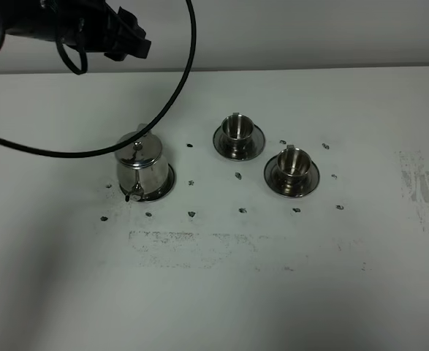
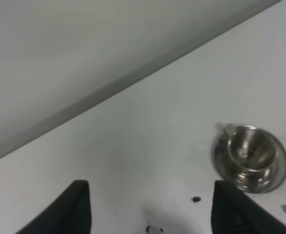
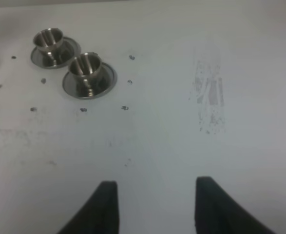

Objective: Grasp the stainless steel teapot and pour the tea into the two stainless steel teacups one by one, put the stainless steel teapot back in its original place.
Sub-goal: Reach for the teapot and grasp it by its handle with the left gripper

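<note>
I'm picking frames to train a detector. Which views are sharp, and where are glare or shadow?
Exterior high view: fairly sharp; bright highlights on the teapot, soft shadow over the table at its left side. Left wrist view: blurred throughout, its one teacup smeared. Right wrist view: clearest; nearer teacup and farther teacup crisp.

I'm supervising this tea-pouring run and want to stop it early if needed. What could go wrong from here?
1. In the exterior high view the black cable loops down right by the lid of the stainless steel teapot. It might snag the knob or handle when an arm moves in to grasp.
2. The two stainless steel teacups stand close together, with their saucers nearly touching. Pouring into one could splash or bump the other.
</note>
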Available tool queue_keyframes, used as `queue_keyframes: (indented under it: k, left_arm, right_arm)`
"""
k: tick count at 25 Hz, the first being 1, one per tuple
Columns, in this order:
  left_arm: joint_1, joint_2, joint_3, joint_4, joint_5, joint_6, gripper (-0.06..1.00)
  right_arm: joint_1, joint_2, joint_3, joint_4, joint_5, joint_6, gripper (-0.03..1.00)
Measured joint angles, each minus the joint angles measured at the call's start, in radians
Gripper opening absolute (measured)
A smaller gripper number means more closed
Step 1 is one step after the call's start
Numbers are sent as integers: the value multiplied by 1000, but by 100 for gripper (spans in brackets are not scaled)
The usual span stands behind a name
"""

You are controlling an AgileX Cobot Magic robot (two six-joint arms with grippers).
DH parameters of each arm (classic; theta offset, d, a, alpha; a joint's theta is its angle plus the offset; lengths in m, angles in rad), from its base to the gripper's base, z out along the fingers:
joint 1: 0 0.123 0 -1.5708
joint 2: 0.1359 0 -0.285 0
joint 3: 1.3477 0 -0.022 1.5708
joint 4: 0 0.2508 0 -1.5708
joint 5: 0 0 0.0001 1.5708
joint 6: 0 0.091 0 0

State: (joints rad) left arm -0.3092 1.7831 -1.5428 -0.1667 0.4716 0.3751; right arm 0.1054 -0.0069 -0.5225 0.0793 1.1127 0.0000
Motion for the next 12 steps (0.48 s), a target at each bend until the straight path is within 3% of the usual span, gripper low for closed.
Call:
queue_keyframes:
  k: [4,12]
  left_arm:
    - [-3,88,-61,22,19,-48,53]
    - [-17,250,-197,-15,38,-63,53]
  right_arm:
    - [0,0,0,0,0,0,35]
    - [0,0,0,0,0,0,35]
